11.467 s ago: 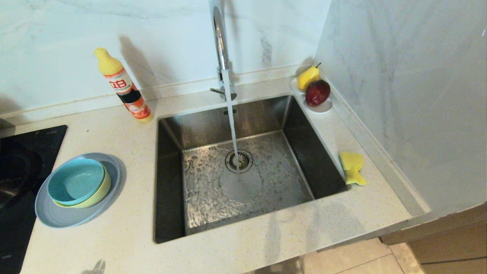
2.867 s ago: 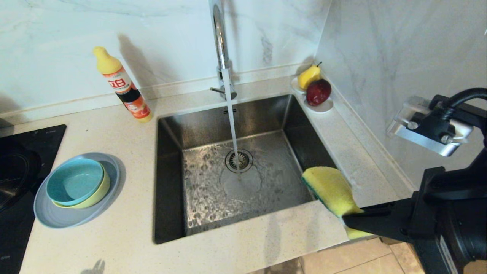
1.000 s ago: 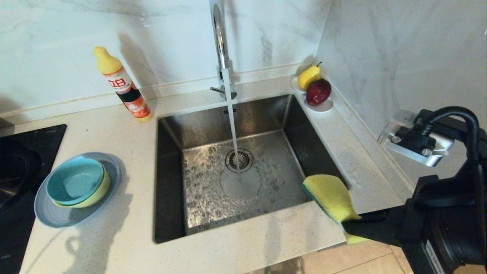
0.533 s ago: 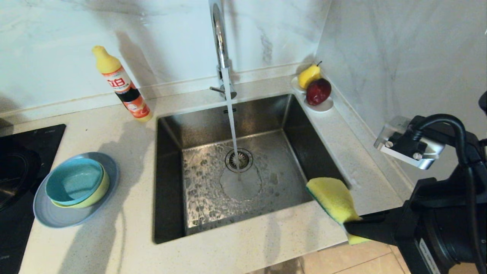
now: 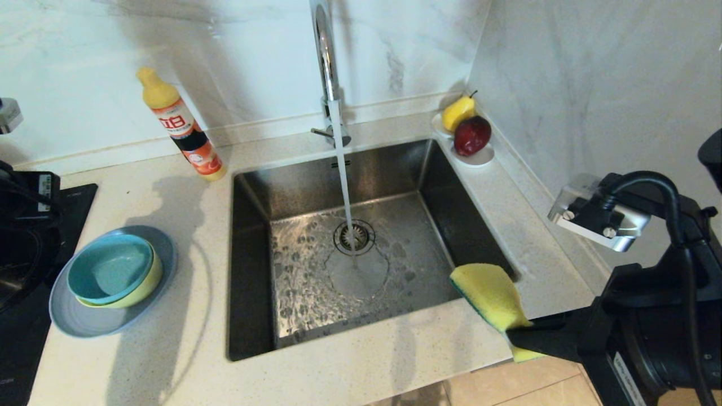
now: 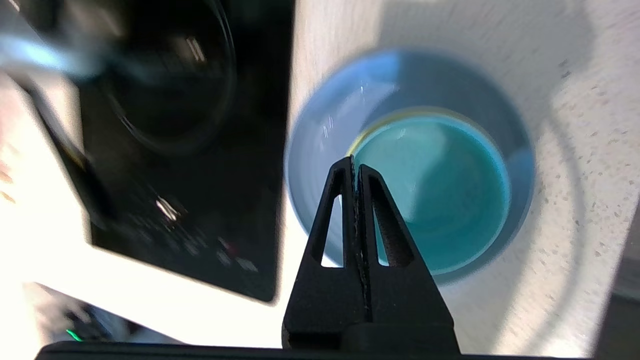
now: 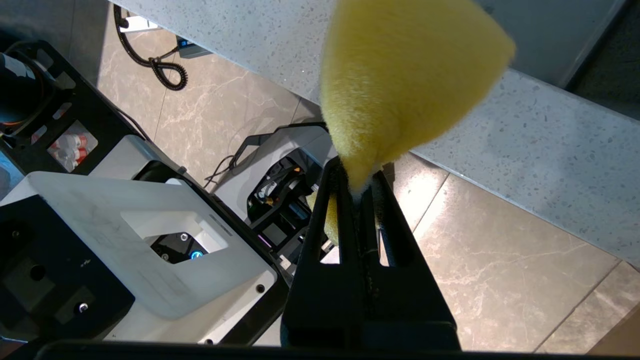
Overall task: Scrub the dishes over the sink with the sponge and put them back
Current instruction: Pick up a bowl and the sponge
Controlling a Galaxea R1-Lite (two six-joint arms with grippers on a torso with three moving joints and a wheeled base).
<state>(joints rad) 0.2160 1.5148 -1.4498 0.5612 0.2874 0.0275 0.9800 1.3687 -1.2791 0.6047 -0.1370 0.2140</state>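
Note:
A small teal bowl (image 5: 110,268) sits nested in a yellow-green bowl (image 5: 148,285) on a grey-blue plate (image 5: 84,318), left of the sink (image 5: 395,169). Water runs from the faucet (image 5: 324,56) onto the drain. My right gripper (image 5: 516,335) is shut on the yellow sponge (image 5: 491,293), holding it above the sink's front right corner; the wrist view shows the sponge (image 7: 405,85) pinched at the gripper (image 7: 356,182). My left gripper (image 6: 355,162) is shut and empty. It hangs over the cooktop, left of the dishes.
A yellow-capped detergent bottle (image 5: 180,129) stands behind the dishes. A white dish with a pear and an apple (image 5: 471,141) sits at the sink's back right corner. A black cooktop (image 5: 22,270) borders the plate on the left. A marble wall rises on the right.
My left arm has swung in at the left edge and its shadow has spread over the counter by the dishes. The right gripper and sponge have barely shifted.

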